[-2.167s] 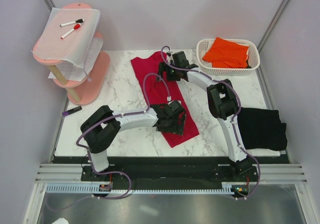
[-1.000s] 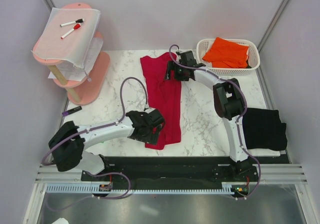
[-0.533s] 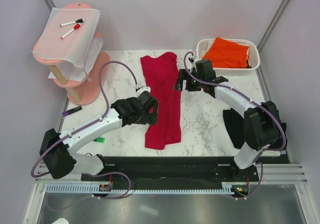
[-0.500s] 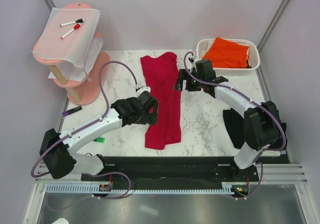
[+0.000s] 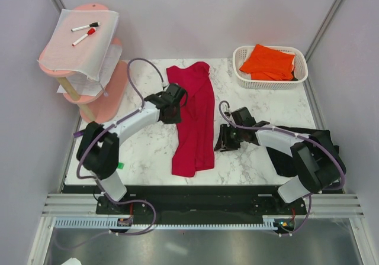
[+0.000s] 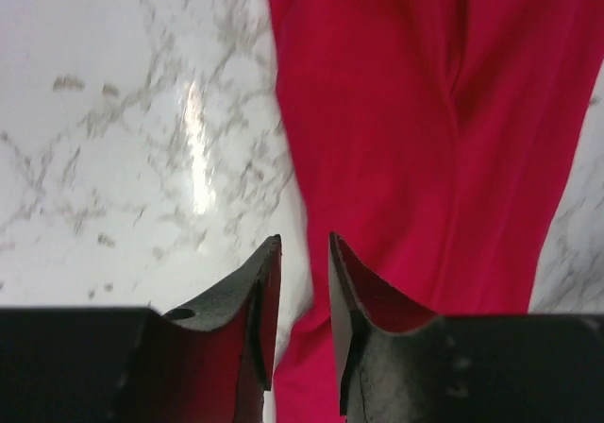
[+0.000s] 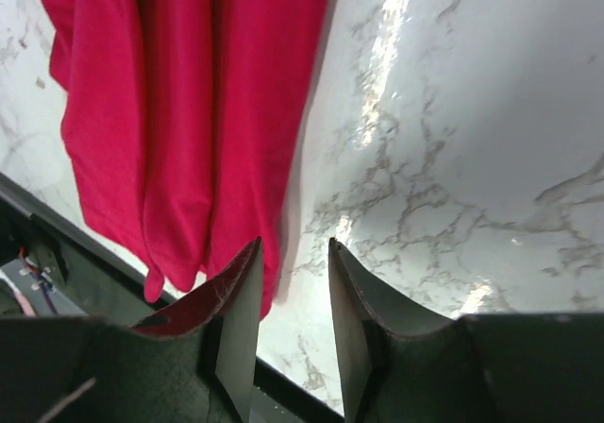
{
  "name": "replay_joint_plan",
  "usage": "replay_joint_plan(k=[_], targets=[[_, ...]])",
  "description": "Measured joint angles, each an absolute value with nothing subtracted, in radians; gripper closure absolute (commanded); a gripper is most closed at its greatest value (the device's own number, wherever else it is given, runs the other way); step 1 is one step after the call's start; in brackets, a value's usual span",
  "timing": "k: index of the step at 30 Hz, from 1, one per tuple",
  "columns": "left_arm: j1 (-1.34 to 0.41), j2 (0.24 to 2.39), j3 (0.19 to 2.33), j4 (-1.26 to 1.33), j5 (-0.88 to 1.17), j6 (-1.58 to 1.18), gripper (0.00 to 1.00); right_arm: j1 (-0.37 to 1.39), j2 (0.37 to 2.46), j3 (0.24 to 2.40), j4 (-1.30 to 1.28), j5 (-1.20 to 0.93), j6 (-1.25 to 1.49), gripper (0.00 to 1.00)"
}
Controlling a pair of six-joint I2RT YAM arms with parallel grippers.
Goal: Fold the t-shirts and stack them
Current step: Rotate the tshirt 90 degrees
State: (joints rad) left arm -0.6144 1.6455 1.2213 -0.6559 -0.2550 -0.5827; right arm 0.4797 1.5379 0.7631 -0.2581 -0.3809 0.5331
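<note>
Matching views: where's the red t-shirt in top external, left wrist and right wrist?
Top external: the red t-shirt lies as a long strip down the middle of the table.
Left wrist: it fills the centre and upper right.
Right wrist: it takes the upper left, its end reaching toward the lower left.
Shared landmark: the white marble tabletop along the shirt's long edge.

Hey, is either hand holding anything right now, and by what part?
Nothing looks gripped yet. The left hand and right hand hover, jaws slightly apart, over opposite side edges of the red shirt.
</note>
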Motion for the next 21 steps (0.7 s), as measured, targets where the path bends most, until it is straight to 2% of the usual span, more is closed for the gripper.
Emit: replay_joint_plan(k=[7, 13, 18, 19, 21], targets=[[-0.525, 1.941, 1.515, -0.614, -0.175, -0.540, 0.62, 0.501, 1.520, 0.713, -0.212, -0.421, 0.593, 0.55], [-0.481, 2.123, 1.704, -0.627, -0.135, -0.521, 0.70, 0.536, 1.524, 0.696, -0.192, -0.431, 0.627, 0.55], [-0.455, 2.235, 1.856, -0.648, -0.121, -0.502, 0.70, 0.568, 1.554, 0.694, -0.170, -0.435, 0.654, 0.56], [-0.450, 2.250, 1.877, -0.656, -0.120, -0.499, 0.70, 0.574, 1.558, 0.694, -0.163, -0.440, 0.659, 0.58], [-0.442, 2.273, 1.909, -0.663, -0.118, -0.495, 0.70, 0.581, 1.566, 0.694, -0.150, -0.444, 0.664, 0.70]])
